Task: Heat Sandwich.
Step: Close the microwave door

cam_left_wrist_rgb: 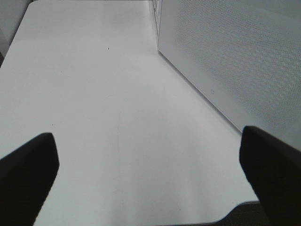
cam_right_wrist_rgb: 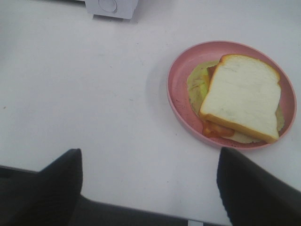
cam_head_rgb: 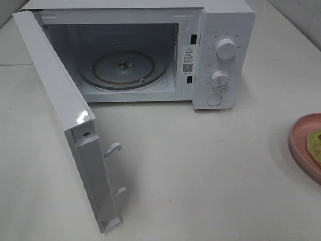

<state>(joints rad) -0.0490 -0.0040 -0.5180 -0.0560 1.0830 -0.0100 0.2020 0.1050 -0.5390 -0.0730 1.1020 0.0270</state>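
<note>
Well, the sandwich (cam_right_wrist_rgb: pixel 242 96) sits on its plate (cam_right_wrist_rgb: pixel 178 94), right of the microwave (cam_head_rgb: pixel 220 50), whose door (cam_head_rgb: pixel 60 115) stands open. Both tools, left (cam_left_wrist_rgb: pixel 146 174) and right (cam_right_wrist_rgb: pixel 148 183), gape empty. Best grip the plate's rim, keep it level.

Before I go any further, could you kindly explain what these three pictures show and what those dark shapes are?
This is a two-armed robot at a white table. One camera looks down from above: it shows a white microwave with its door swung open and its glass turntable bare. The other two cameras ride on the wrists. The dark shapes are pincer fingers: the left pincer is open over bare table beside the door, and the right pincer is open near the sandwich on a pink plate. Neither holds anything.
</note>
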